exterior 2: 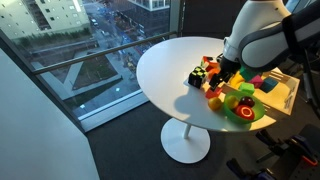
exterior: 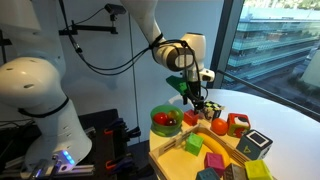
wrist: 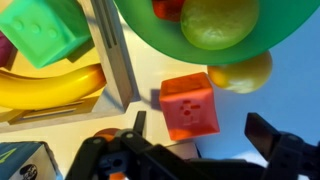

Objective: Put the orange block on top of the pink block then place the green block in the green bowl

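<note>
Poised low over the round white table point(exterior 2: 165, 70), toward the edge beside the arm's base. At left in the wrist view, a wooden tray point(wrist: 112, 55) with a mint-green dotted block point(wrist: 40, 30) and a banana point(wrist: 50, 90) inside its wall. Just past that wall, on bare tabletop, the orange block point(wrist: 190, 105), flat on the surface, apart from the tray and just short of the green bowl point(wrist: 290, 25). Flanking it, the fingers of the gripper point(wrist: 200, 135), spread wide and holding nothing, with no contact on the block as far as can be told. Further right, a yellow fruit point(wrist: 242, 72) tucked against the bowl's outer wall. Inside the bowl, fruit only and no block. In an exterior view, in the tray toward the table's near edge, the green block point(exterior: 193, 146) and, right of it, the pink block point(exterior: 214, 160), neither with anything on top. Judged from this, no part of the task finished and the first stage only opening. Orange block not yet gripped, to be lifted clear of the tabletop and set on the pink block in the tray. Green block then to go from the tray into the green bowl.
</note>
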Motion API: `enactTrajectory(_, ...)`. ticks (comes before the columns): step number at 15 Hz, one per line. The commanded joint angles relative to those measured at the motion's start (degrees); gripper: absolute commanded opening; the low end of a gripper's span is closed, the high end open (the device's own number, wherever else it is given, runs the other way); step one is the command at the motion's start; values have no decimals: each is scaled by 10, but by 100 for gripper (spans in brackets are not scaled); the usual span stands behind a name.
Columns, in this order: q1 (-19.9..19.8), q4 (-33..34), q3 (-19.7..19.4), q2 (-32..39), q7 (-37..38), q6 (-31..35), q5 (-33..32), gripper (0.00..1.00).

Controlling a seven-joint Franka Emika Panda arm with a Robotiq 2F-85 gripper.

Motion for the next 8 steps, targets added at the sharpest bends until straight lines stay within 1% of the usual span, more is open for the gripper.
enactTrajectory(1, 5, 14, 0, 19, 15, 19, -10, 100)
enactTrajectory(8, 14, 22, -2, 46, 14, 54, -12, 100)
